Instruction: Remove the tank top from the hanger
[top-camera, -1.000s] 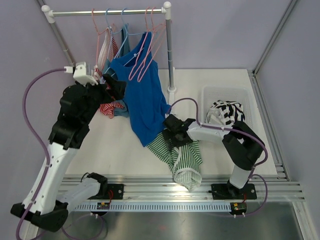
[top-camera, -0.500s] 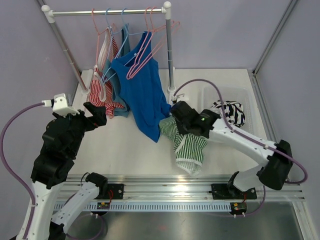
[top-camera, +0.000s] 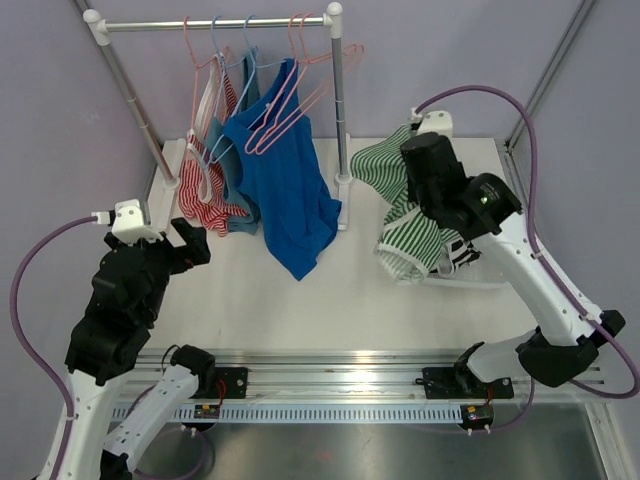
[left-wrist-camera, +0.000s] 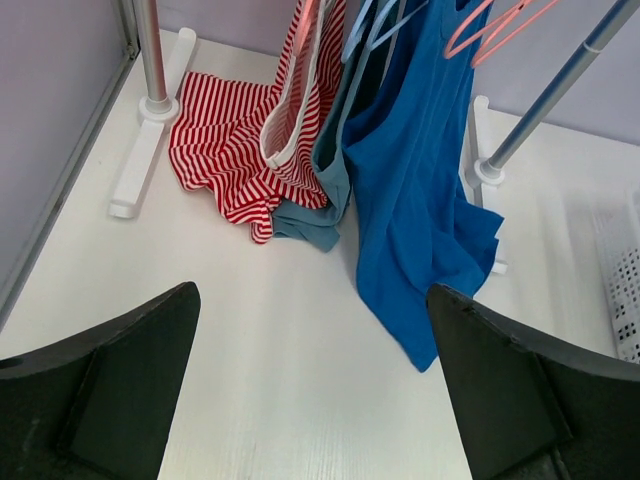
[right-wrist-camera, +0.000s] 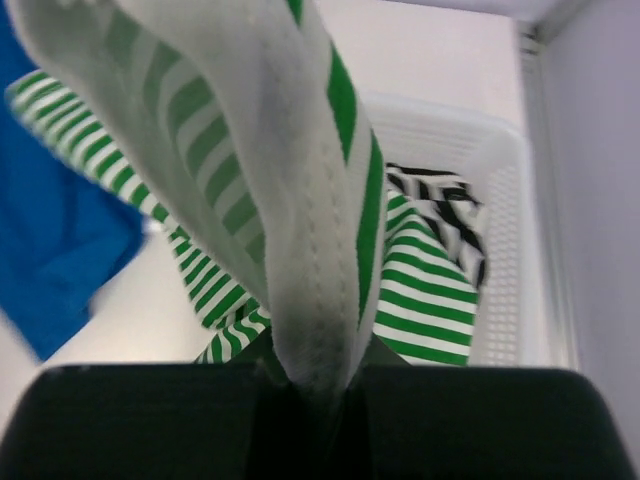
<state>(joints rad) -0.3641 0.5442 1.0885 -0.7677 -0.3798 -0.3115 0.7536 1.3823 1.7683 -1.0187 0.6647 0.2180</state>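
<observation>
Right gripper (top-camera: 408, 190) clenched on green tank top (top-camera: 405, 245), clear of hangers (top-camera: 300, 100), hanging lengthwise down over basket (top-camera: 470, 283) rim, well right of rack (top-camera: 150, 26). Left wrist: left gripper (left-wrist-camera: 312, 300) released, empty, facing blue top (left-wrist-camera: 420, 190), far from tank top. Right wrist: tank top pinched between jaws, basket ahead-below; right arm nearer, likely drop there.

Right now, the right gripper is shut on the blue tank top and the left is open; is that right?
No: the right gripper is shut on the green-striped tank top, per the right wrist view; the blue tank top hangs on the rack. The left gripper is open.
</observation>
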